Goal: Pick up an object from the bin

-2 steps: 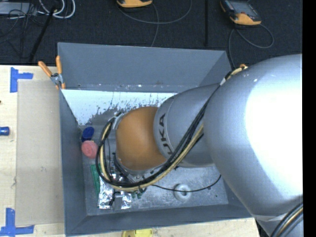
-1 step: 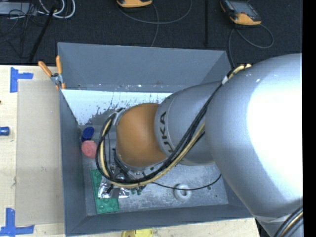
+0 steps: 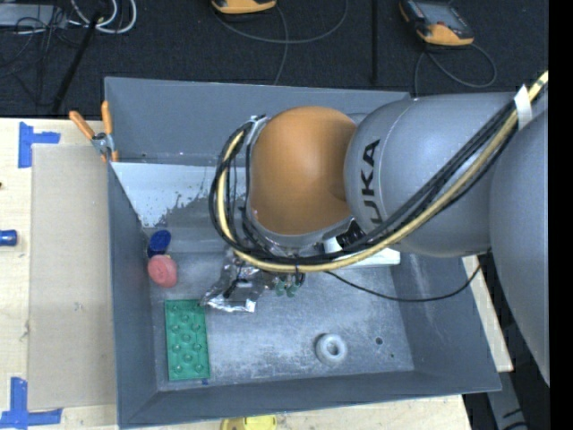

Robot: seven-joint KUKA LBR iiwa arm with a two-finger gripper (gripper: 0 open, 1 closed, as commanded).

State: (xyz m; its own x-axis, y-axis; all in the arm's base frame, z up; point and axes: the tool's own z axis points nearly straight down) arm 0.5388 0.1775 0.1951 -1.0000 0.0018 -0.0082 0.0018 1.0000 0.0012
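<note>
grey metal bin [image 3: 304, 399] with sloped walls and a pale, dusty floor; dark ground with cables behind it. big grey kuka arm [image 3: 430, 177] comes in from the right and covers most of the bin's middle, with black and yellow cables [image 3: 224, 213] looped round its wrist. orange domed cover [image 3: 300, 173] sits on the wrist, facing the camera. gripper [image 3: 243, 285] pokes out under the cover's lower left edge, low near the bin floor, left of centre. it is mostly hidden by the cover, so cannot tell if it is open or closed, or if it has hold of anything.

things, big to small:
- green flat studded plate [image 3: 186, 339] in the near left corner, long side along the left wall.
- white flat piece [image 3: 380, 257] partly under the arm, right of centre.
- crumpled silvery foil-like lump [image 3: 228, 302] on the floor just below-left of the gripper, nearest thing to it; contact cannot be told.
- pink rounded lump [image 3: 163, 270] by the left wall, above the green plate and apart from it.
- small blue cap [image 3: 159, 240] just above the pink lump.
- small grey ring [image 3: 332, 348] alone near the front wall, well apart from the rest.
</note>
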